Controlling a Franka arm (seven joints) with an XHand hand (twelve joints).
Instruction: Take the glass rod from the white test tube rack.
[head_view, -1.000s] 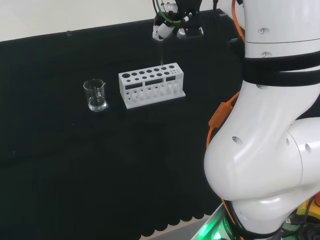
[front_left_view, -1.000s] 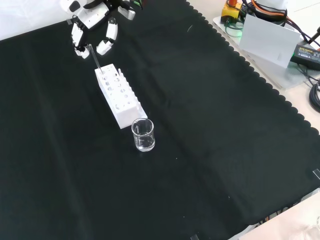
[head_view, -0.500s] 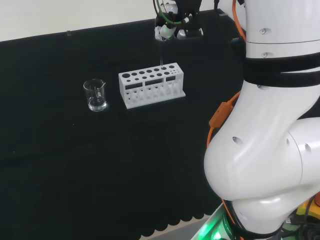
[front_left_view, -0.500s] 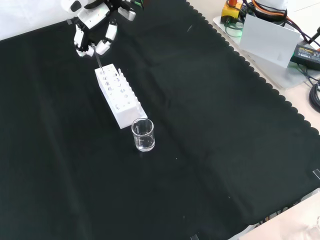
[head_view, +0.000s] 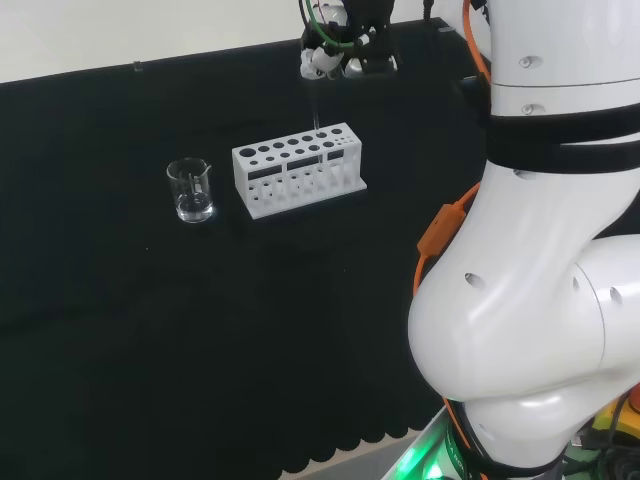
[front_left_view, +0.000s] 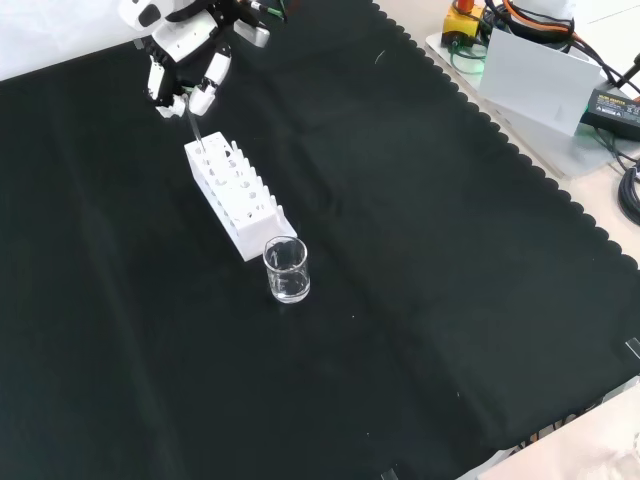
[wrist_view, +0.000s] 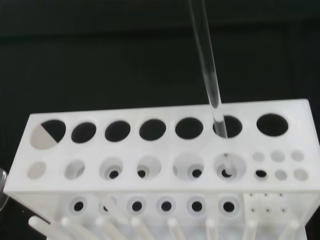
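Wrist view says your glass rod (wrist_view: 206, 65) is still in the white test tube rack (wrist_view: 160, 165), which shifted slightly; hand (front_left_view: 185, 65) pinched on it.

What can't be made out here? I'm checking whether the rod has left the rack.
- Glass rod lower end: wrist view, it passes into a hole of the rack; its tip blurs against the white.
- Rod in head view: too thin to trace.
- Fingers: front view, too small to show their contact with the rod.
- Beaker contents: clear glass, cannot tell.
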